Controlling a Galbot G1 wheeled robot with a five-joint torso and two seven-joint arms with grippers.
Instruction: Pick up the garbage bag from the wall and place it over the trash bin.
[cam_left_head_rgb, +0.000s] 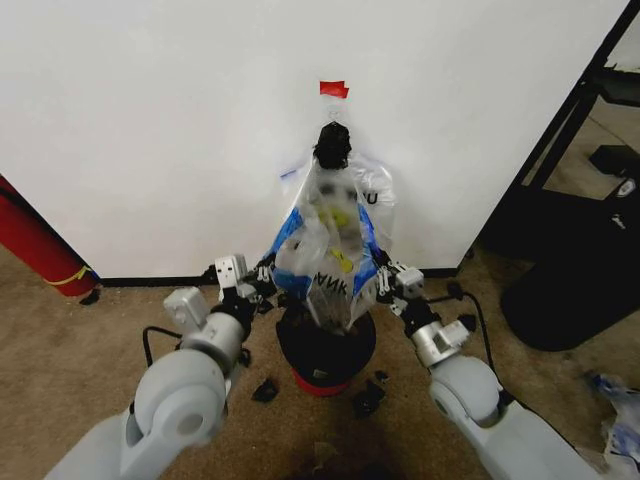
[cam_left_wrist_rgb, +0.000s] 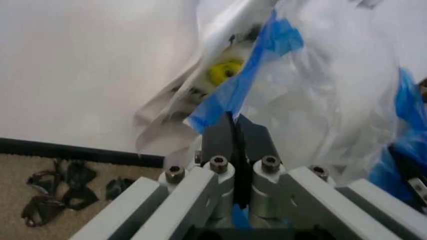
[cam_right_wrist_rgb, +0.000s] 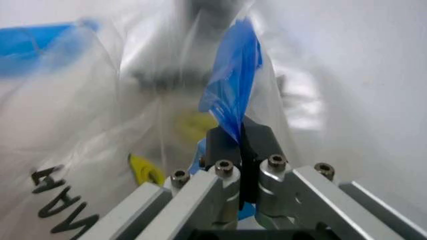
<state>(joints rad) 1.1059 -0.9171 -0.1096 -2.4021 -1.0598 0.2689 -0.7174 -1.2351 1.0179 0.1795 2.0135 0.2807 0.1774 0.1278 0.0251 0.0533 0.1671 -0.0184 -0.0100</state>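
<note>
The garbage bag (cam_left_head_rgb: 290, 236), crinkly translucent plastic with blue patches, hangs against the white wall (cam_left_head_rgb: 160, 130) below a piece of red tape (cam_left_head_rgb: 334, 89). Its lower end reaches the small black trash bin (cam_left_head_rgb: 325, 350) with a red base. My left gripper (cam_left_head_rgb: 266, 278) is shut on the bag's left blue edge (cam_left_wrist_rgb: 230, 95). On the other side, my right gripper (cam_left_head_rgb: 386, 280) is shut on the right blue edge (cam_right_wrist_rgb: 232, 75). In each wrist view the fingers (cam_left_wrist_rgb: 217, 137) (cam_right_wrist_rgb: 223, 145) are pressed together on blue film. A small black knotted bundle (cam_left_head_rgb: 332, 147) sits at the bag's top.
A clear bag with black lettering (cam_left_head_rgb: 330, 285) and a yellow smiley (cam_left_wrist_rgb: 223, 72) hangs within the same bunch. Black scraps (cam_left_head_rgb: 265, 390) lie on the carpet by the bin. A red cylinder (cam_left_head_rgb: 35, 245) leans at the left. A black rack and large dark object (cam_left_head_rgb: 570, 290) stand to the right.
</note>
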